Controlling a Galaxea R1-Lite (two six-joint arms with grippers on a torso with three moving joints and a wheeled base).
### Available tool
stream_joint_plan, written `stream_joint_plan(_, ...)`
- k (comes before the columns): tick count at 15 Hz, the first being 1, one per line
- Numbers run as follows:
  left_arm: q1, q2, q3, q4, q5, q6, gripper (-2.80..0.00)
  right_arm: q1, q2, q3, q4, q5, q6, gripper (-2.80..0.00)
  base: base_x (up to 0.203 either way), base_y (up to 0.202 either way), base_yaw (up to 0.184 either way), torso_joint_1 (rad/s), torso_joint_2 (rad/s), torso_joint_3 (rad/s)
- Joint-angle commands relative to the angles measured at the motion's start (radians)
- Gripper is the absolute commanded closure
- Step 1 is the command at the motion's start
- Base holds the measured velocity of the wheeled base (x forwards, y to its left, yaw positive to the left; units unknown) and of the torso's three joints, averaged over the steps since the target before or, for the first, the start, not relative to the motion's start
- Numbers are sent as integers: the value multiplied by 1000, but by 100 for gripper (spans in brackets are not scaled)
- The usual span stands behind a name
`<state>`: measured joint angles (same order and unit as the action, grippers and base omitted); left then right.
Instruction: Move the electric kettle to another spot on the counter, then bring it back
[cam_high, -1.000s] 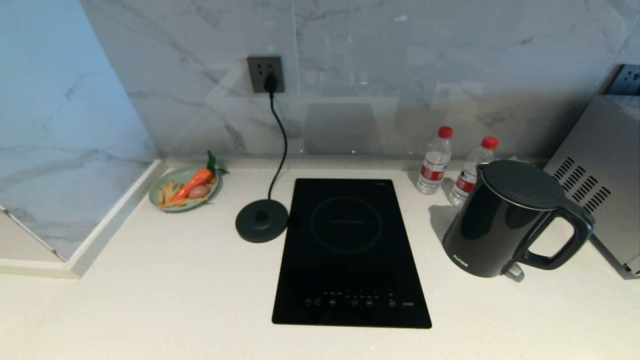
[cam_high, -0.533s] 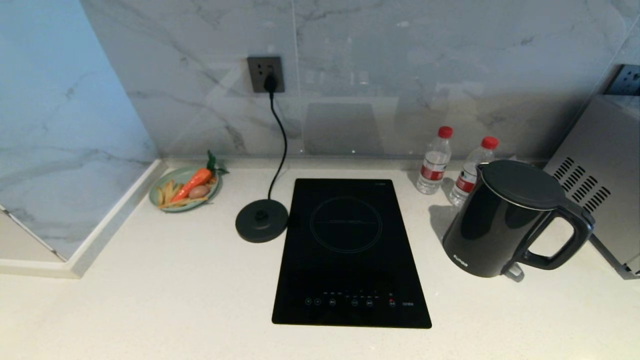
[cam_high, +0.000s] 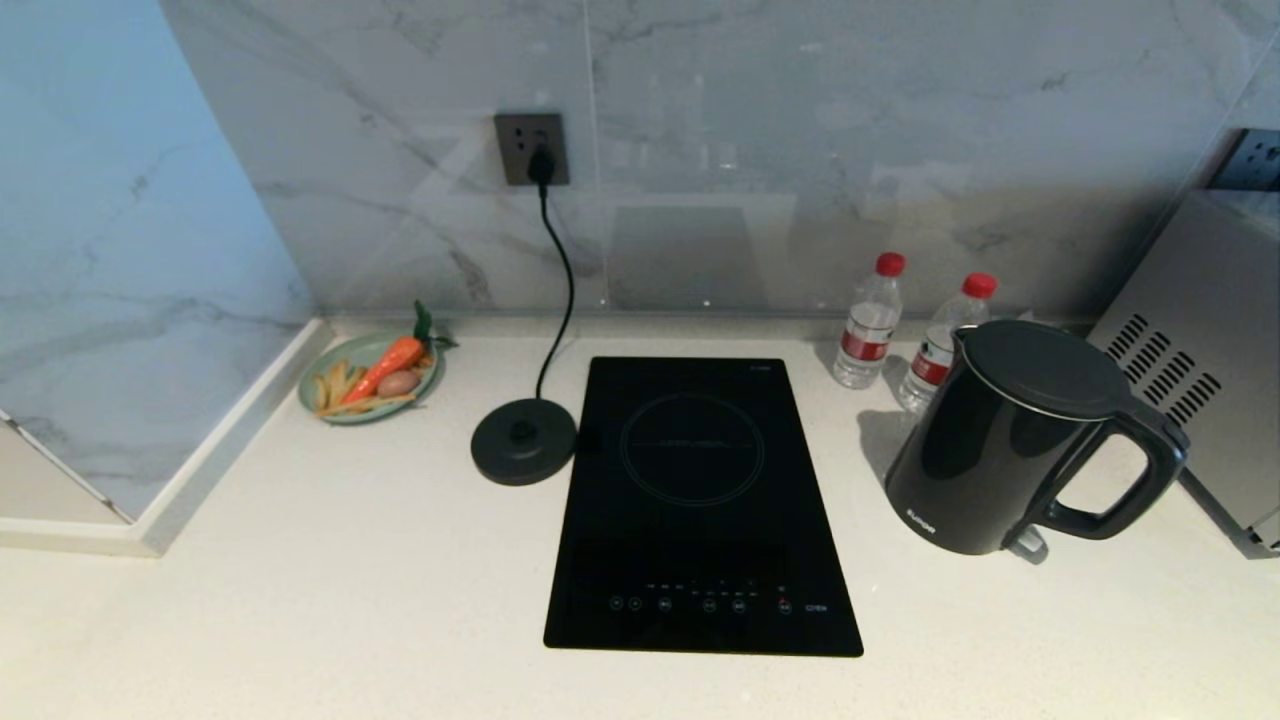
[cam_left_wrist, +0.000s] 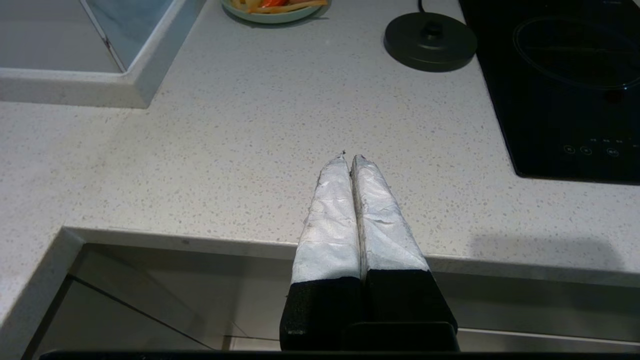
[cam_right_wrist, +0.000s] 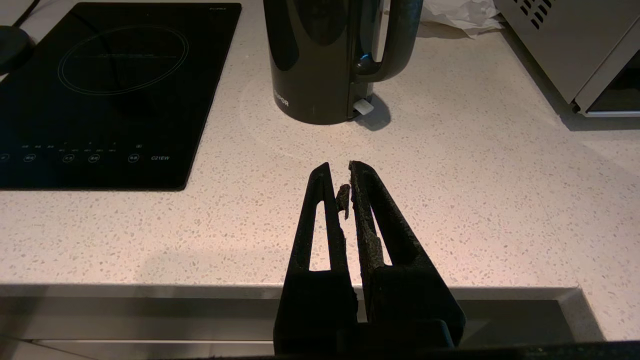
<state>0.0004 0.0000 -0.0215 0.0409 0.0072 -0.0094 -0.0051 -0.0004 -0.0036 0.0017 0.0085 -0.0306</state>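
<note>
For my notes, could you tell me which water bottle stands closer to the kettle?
The right-hand water bottle, partly hidden behind the electric kettle; the other stands clear.

- Head view: high vantage, looking forward and down over the counter (cam_high: 300, 560) toward the marble wall; widest coverage.
- Left wrist view: low, behind the left gripper (cam_left_wrist: 349, 159), at the counter's front edge, facing the power base (cam_left_wrist: 430, 42) and plate (cam_left_wrist: 272, 15).
- Right wrist view: low, behind the right gripper (cam_right_wrist: 340, 172), facing the electric kettle (cam_right_wrist: 320, 60) nearby.
- Shared: the cooktop (cam_high: 700, 500) appears in all three.
</note>
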Motion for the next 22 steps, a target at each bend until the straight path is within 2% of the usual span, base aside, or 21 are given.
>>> stream_joint_plan(1,1,0,0,1,1,1,0,1,0,-1,0,-3,9,0,0,0,0,0,0,0)
stream_joint_plan(9,0,2,0,4,-3,2,0,1,0,-1,-2,-4,18,0,0,0,0,0,0,11)
stream_joint_plan(22,0,2,0,2,-1,0,0,1,0,-1,-1,-4,18,0,0,0,0,2,2,191)
